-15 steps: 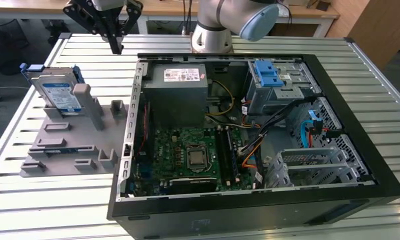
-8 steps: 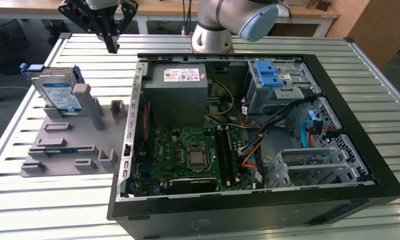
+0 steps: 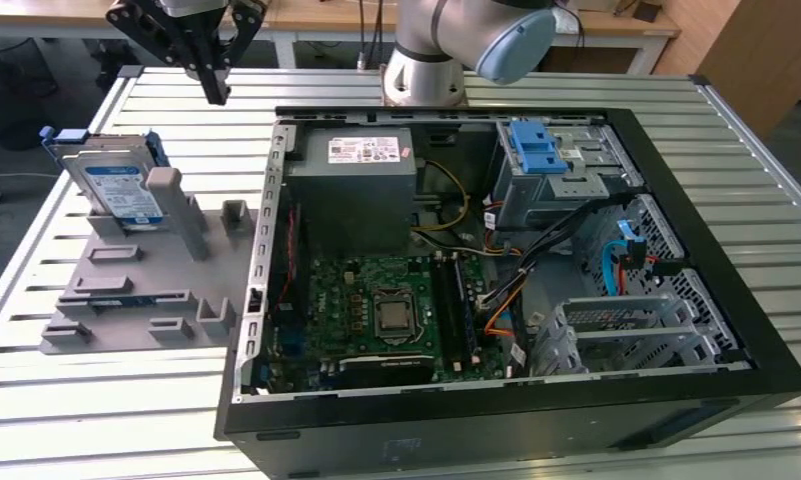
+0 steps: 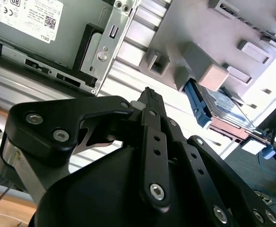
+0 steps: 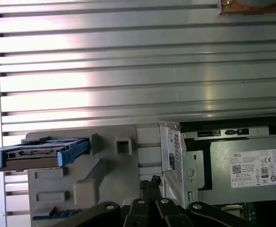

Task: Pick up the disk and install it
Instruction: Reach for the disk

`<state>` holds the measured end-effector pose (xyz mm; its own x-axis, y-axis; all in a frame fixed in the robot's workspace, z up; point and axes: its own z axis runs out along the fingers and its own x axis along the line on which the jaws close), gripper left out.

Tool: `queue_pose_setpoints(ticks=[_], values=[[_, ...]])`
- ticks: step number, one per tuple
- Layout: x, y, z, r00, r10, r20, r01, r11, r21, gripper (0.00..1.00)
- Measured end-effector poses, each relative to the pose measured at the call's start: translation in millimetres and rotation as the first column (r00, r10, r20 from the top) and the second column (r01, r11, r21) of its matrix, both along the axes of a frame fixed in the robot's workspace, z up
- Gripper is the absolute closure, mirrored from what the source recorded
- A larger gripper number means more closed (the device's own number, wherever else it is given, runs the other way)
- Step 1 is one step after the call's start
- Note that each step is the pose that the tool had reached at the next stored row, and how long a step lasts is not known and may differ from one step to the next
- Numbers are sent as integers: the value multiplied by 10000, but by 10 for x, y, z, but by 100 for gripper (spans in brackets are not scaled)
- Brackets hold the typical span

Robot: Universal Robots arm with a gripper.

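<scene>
Colour check: greys and black, blue accents.

Disk [image 3: 117,185]: silver-grey body, white-and-blue label, blue bracket round it. Fixture [image 3: 133,300]: plain matt grey. Table [image 3: 574,85]: bright silver, parallel ribbed slats, glare streaks. Gripper [image 4: 150,97] in the second wrist view: black links, silver screw heads. Arm [image 3: 427,50]: silver-grey, pale blue cap. PC case [image 3: 507,415]: black shell, bare grey metal inside. Power supply box [image 3: 351,190]: grey, white sticker with black print. Motherboard [image 3: 373,300]: green, black slots. Latch piece [image 3: 536,148]: blue, ribbed. Cables [image 3: 567,230]: mostly black, plus yellow, orange, one bright blue. Drive cage [image 3: 640,325]: perforated grey metal.
</scene>
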<state>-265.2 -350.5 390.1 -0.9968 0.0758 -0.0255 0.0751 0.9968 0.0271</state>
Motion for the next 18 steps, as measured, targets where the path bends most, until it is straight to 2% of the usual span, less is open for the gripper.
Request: queue_pose_setpoints(ticks=[13,18], values=[[-144,55,-5,10000,-1,1,1,10000,1,89],[-147,56,-4,10000,1,-2,-1,10000,0,89]])
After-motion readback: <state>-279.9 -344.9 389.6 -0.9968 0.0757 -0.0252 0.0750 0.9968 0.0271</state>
